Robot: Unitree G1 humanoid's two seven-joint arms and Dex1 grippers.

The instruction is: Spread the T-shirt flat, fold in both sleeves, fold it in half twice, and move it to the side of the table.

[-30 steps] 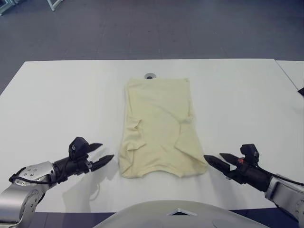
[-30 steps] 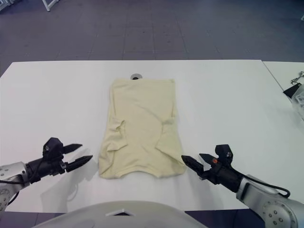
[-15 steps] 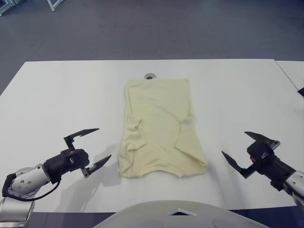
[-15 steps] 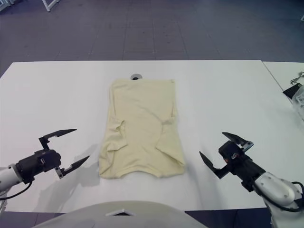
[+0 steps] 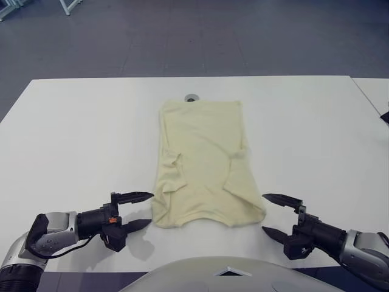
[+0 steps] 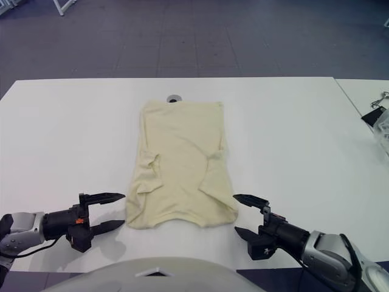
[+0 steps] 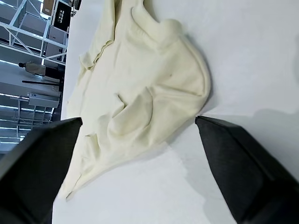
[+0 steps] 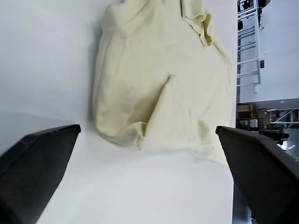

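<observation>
A pale yellow T-shirt (image 5: 203, 164) lies on the white table (image 5: 73, 140) as a long panel with both sleeves folded in, its near edge facing me. My left gripper (image 5: 141, 210) is open just left of the shirt's near left corner (image 7: 196, 88), low over the table. My right gripper (image 5: 281, 214) is open just right of the near right corner (image 8: 107, 121). Neither holds anything. Each wrist view looks between its dark fingertips (image 7: 42, 154) at the shirt's near edge.
A small round grey fitting (image 5: 192, 97) sits in the table just beyond the shirt's far edge. Bare white tabletop extends to both sides of the shirt. A dark object (image 6: 377, 118) lies on a neighbouring table at far right.
Both grippers have closed in on the shirt's near corners from the sides, their fingers turned so one sits above the other. The shirt has not moved.
</observation>
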